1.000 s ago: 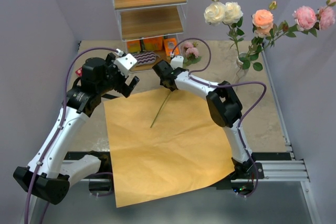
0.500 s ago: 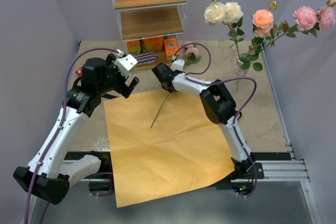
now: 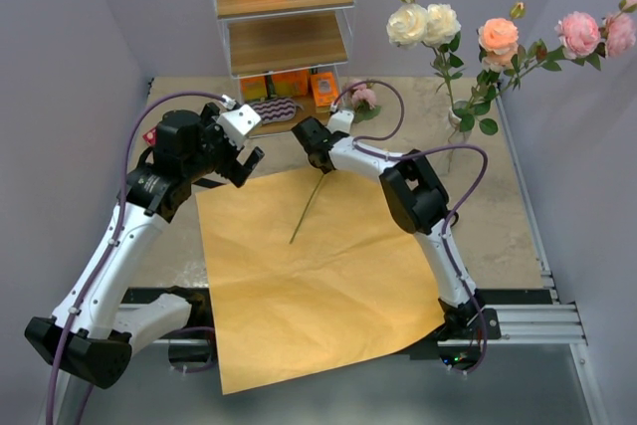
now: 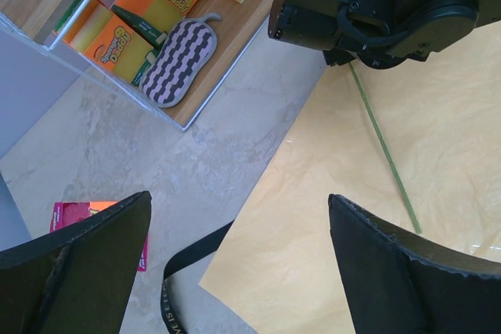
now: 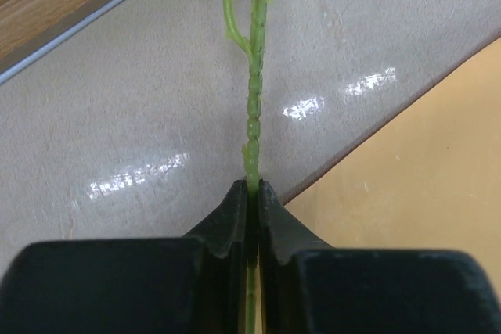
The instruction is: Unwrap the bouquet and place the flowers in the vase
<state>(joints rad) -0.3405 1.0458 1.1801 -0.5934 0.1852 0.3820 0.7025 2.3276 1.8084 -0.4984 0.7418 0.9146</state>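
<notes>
Top external view: a beige, stone-patterned table (image 3: 518, 216) sits in a booth with plain lilac-grey walls. A big orange paper sheet (image 3: 318, 286) lies flat across the near middle of the table, its near edge hanging over the front. One thin green stem (image 3: 307, 211) lies slanted on the far part of the paper and runs past its far edge toward a pink rose head (image 3: 360, 97) on the bare table. The right gripper (image 3: 318, 156) is pinched tight on that stem at the paper's far edge; the right wrist view shows its fingers (image 5: 227, 220) meeting around the stem (image 5: 254, 99). The left gripper (image 3: 244, 158) hovers over the paper's far left corner, spread wide and holding nothing. At the far right a clear vase (image 3: 456, 128) holds cream, peach and pink roses (image 3: 498, 37). At the back stands a clear shelf unit (image 3: 284, 42) with wooden boards and orange boxes. The left wrist view shows a striped sponge (image 4: 176, 56) on its lowest board.
</notes>
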